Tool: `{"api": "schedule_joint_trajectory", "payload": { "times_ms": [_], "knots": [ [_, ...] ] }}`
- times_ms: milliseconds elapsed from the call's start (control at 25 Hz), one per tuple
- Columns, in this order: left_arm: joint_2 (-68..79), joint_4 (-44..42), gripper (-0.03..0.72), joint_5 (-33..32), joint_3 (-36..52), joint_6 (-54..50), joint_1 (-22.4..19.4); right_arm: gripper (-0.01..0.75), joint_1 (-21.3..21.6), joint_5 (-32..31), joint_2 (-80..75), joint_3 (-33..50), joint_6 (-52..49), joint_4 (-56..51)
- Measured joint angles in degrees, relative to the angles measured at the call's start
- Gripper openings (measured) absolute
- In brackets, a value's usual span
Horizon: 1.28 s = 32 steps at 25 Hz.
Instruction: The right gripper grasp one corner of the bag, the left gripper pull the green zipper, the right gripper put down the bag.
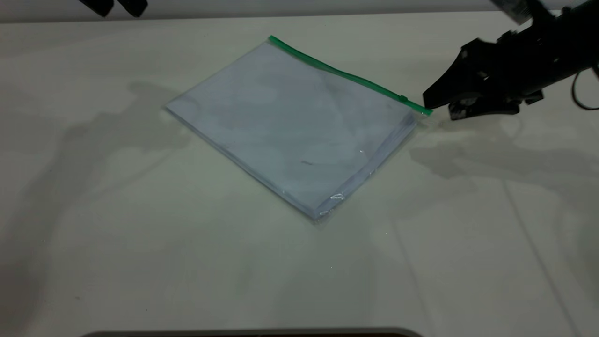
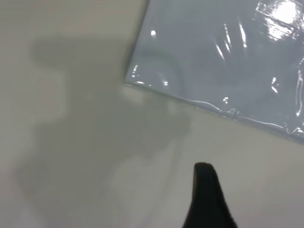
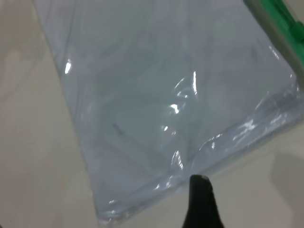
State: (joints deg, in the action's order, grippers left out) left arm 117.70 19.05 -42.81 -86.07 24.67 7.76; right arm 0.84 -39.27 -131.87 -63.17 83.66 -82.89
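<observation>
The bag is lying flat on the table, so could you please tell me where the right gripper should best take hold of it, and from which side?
Probably the bag corner at the zipper end nearest the right gripper, approached low from that side. The bag lies flat on the table, so only an edge or corner can be pinched, and this corner already points at the gripper. The left gripper is parked at the far edge.

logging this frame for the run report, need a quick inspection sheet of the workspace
surface: pale table, shadows only
job's things: bag flat on the table; green zipper along its far edge, slider near the right end
clutter: nothing seen
grippers: right gripper low beside the bag's zipper corner, not holding it; left gripper at the far left edge, away from the bag
cables: black cable looping behind the right arm
surroundings: grey-rimmed dark object at the near edge
</observation>
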Motion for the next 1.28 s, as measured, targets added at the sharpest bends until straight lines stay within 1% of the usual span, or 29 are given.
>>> {"api": "schedule_joint_trajectory", "payload": {
  "times_ms": [240, 720, 1000, 1120, 1200, 1240, 1280],
  "knots": [
    [0.1, 1.1, 0.561, 0.0, 0.0, 0.1, 0.2, 0.578, 0.0, -0.5, -5.6, -5.4, 0.0, -0.3],
    [0.1, 1.6, 0.561, 0.3, 0.0, 0.1, 0.2, 0.578, 0.0, -0.6, -13.5, -11.8, 3.3, -4.0],
    [0.1, 1.6, 0.561, 0.4, 0.0, 0.1, 0.2, 0.578, 0.0, -6.4, -16.8, -14.2, 5.7, -8.2],
    [0.1, 1.6, 0.561, 0.5, 0.0, 0.1, 0.2, 0.574, -0.4, -7.8, -17.7, -14.3, 6.7, -10.6],
    [0.1, 1.6, 0.561, 0.6, 0.0, 0.1, 0.2, 0.544, -0.7, -8.0, -18.0, -14.3, 7.4, -11.2],
    [0.1, 1.6, 0.561, 0.6, 0.0, 0.1, 0.2, 0.519, -1.0, -8.2, -18.1, -14.3, 7.7, -11.5],
    [0.1, 1.6, 0.561, 0.8, 0.0, 0.3, 0.2, 0.475, -1.2, -8.4, -18.2, -14.3, 8.1, -11.6]
  ]
}}
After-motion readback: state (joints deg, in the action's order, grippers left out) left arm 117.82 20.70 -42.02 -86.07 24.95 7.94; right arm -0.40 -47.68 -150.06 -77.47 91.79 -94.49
